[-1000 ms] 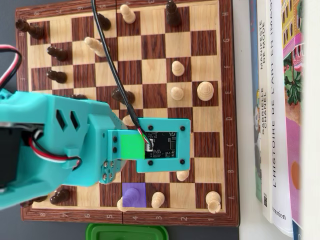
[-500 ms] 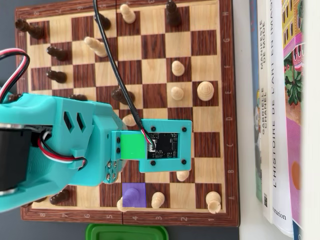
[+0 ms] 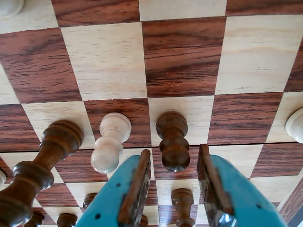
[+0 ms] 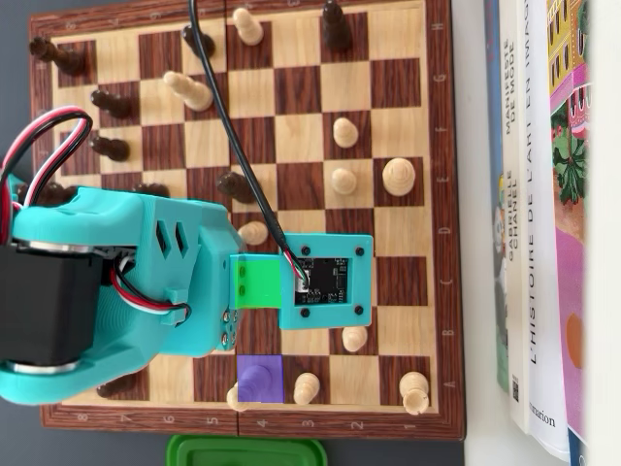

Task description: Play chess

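The wooden chessboard (image 3: 182, 56) fills the wrist view. My gripper (image 3: 174, 152) is open, with its two wood-lined teal jaws on either side of a dark pawn (image 3: 173, 142), a gap showing on each side. A white pawn (image 3: 110, 142) stands one square to the left of it, and a taller dark piece (image 3: 42, 165) stands further left. In the overhead view my teal arm (image 4: 146, 282) and its camera board (image 4: 325, 282) cover the gripper and that dark pawn. The white pawn (image 4: 253, 232) shows just beside the arm.
Another dark pawn (image 3: 182, 201) stands behind the jaws, with more dark pieces at lower left. White pieces (image 4: 342, 180) are scattered across the board's middle and lower edge. Books (image 4: 543, 194) lie right of the board's rim (image 4: 441, 194). A green lid (image 4: 247, 451) lies below it.
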